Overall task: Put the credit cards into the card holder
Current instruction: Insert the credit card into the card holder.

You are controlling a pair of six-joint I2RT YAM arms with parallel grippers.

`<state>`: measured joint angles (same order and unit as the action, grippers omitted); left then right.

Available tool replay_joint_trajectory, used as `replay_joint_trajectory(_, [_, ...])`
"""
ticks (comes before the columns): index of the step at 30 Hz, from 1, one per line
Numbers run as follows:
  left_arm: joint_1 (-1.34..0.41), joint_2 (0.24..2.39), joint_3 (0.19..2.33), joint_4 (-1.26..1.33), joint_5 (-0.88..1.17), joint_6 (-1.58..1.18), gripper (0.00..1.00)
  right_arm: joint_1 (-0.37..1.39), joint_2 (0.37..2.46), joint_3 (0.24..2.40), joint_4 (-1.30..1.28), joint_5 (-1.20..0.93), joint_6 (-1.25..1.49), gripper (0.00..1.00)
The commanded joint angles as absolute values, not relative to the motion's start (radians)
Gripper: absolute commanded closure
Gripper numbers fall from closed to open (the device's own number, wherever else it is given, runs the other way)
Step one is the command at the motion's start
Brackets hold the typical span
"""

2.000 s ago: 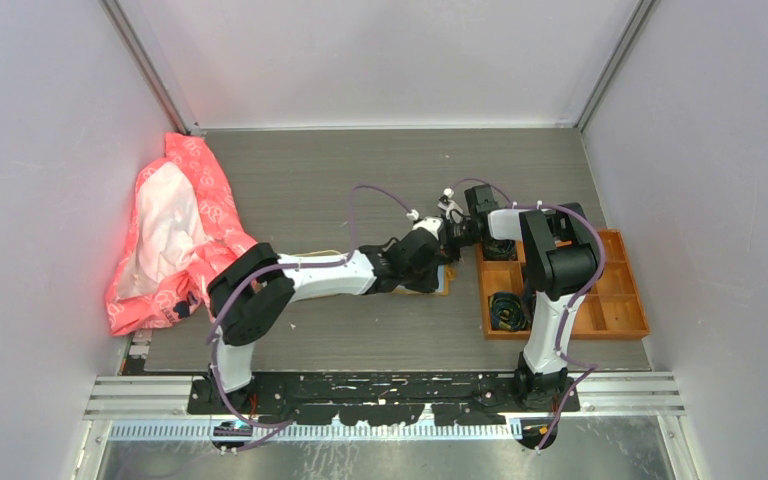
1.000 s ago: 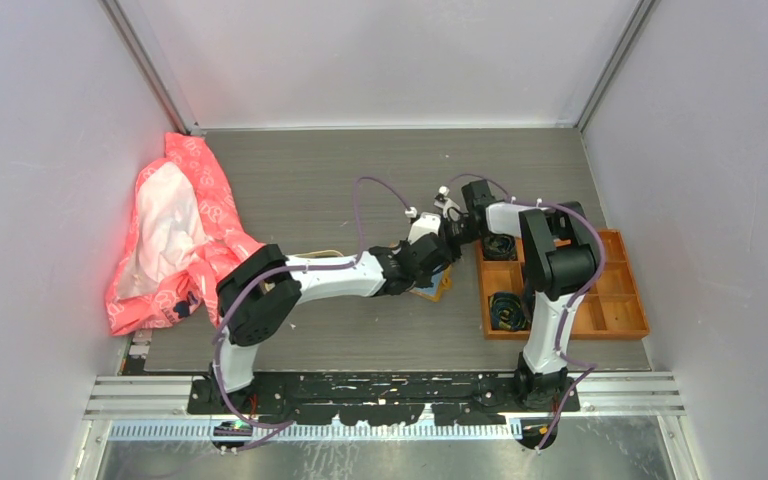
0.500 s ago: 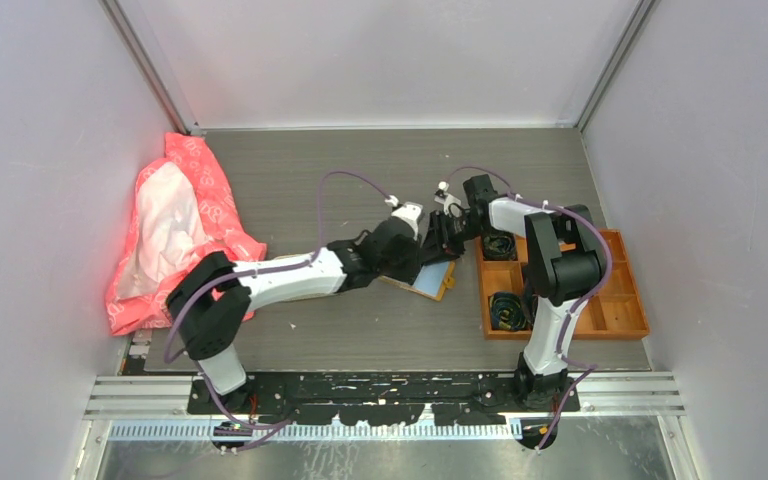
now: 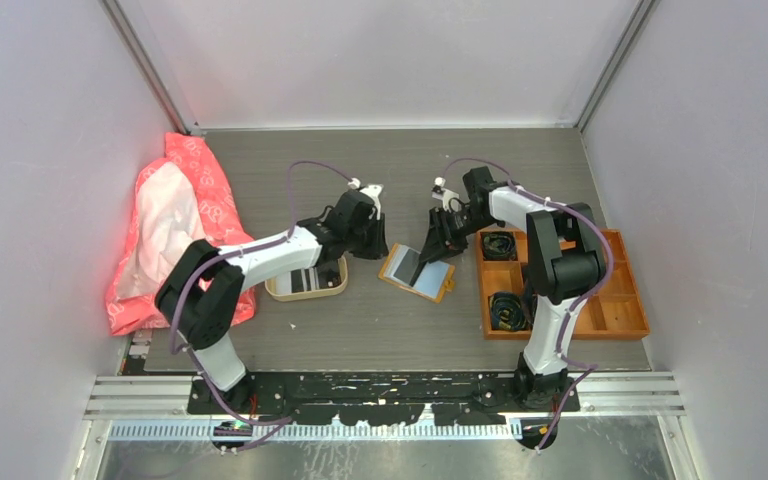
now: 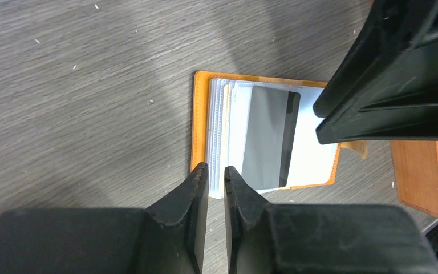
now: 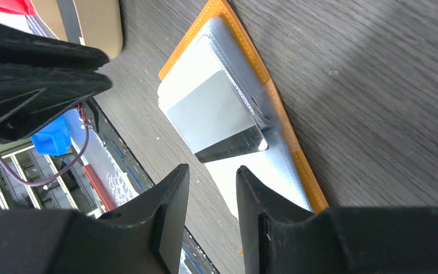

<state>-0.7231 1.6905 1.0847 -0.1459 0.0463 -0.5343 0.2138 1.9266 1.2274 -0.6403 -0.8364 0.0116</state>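
While the pink bag (image 4: 175, 235) slumps at the far left, out of the work, the beige tray (image 4: 276, 291) beside it serves as the supply: striped credit cards (image 4: 307, 280) lie flat inside, easy to reach from above. At the tray's right end hangs the left gripper (image 5: 216, 169), its fingers drawn to a thin slit with nothing between them. That is narrow enough, I judge, to pinch a thin card by its edge, so the next fetch looks to be its job.

Between the arms the card holder (image 4: 428, 281) lies opened flat on the table (image 4: 360, 170), pale sleeves up. One grey card (image 5: 265, 137) with a dark stripe rests on the pages, partly into a sleeve as far as the wrist views show.

Over the holder's far side stands the right gripper (image 6: 212, 170), jaws moderately apart and empty. It seems placed there to keep the wallet spread and steady, though whether the tips touch it I cannot tell. Farthest right sits the orange box (image 4: 615, 312) of black coils (image 4: 505, 308) — no part of this job.
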Motion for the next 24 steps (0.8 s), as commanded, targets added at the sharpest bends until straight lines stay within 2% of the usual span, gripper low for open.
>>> replay_joint_trajectory(1, [-0.712, 1.752, 1.150, -0.181, 0.104, -0.504, 0.83, 0.210, 1.943, 1.289, -0.732, -0.810, -0.073, 0.58])
replay_joint_trajectory(8, [-0.699, 1.810, 1.190, -0.221, 0.114, -0.502, 0.84, 0.213, 1.909, 1.281, -0.747, -0.766, -0.094, 0.61])
replay_joint_trajectory(9, [-0.696, 1.817, 1.195, -0.227, 0.115, -0.500, 0.84, 0.215, 1.901, 1.268, -0.732, -0.760, -0.083, 0.66])
replay_joint_trajectory(11, [-0.695, 1.828, 1.204, -0.237, 0.117, -0.500, 0.84, 0.222, 1.898, 1.248, -0.720, -0.743, -0.065, 0.82])
replay_joint_trajectory(13, [-0.696, 1.835, 1.209, -0.244, 0.119, -0.501, 0.84, 0.227, 1.904, 1.240, -0.713, -0.724, -0.043, 0.89])
replay_joint_trajectory(15, [-0.695, 1.843, 1.211, -0.247, 0.126, -0.506, 0.84, 0.233, 1.907, 1.229, -0.697, -0.690, -0.018, 0.93])
replay_joint_trajectory(24, [-0.695, 1.862, 1.205, -0.253, 0.168, -0.522, 0.86, 0.274, 1.931, 1.208, -0.619, -0.632, 0.084, 0.95])
